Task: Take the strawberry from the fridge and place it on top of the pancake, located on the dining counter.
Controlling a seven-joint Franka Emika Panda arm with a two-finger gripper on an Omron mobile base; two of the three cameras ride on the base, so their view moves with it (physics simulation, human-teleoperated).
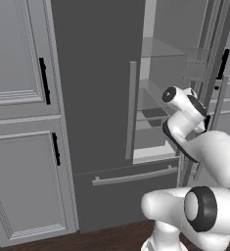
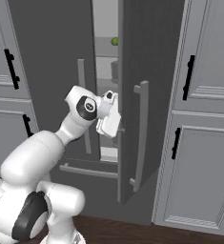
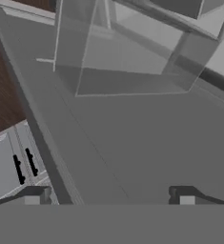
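The fridge [image 1: 97, 73] stands with its left door closed and its right door [image 2: 151, 52] swung partly out. Its pale interior [image 1: 155, 105] with glass shelves shows through the gap. My arm reaches toward that gap, and the white hand [image 2: 108, 116] sits just in front of the open door's edge. In the hand view my gripper [image 3: 109, 196] is open, its two dark tips far apart with nothing between them. It faces the grey inner side of the door and a clear door bin [image 3: 127, 62]. The strawberry, the pancake and the dining counter are out of view.
A small green round fruit [image 2: 115, 41] sits on an upper shelf. Panelled grey cabinets with black handles flank the fridge on the left [image 1: 18, 122] and right [image 2: 204, 119]. The freezer drawer's bar handle [image 1: 133, 176] runs below the doors. Dark wood floor [image 2: 132, 233] lies underneath.
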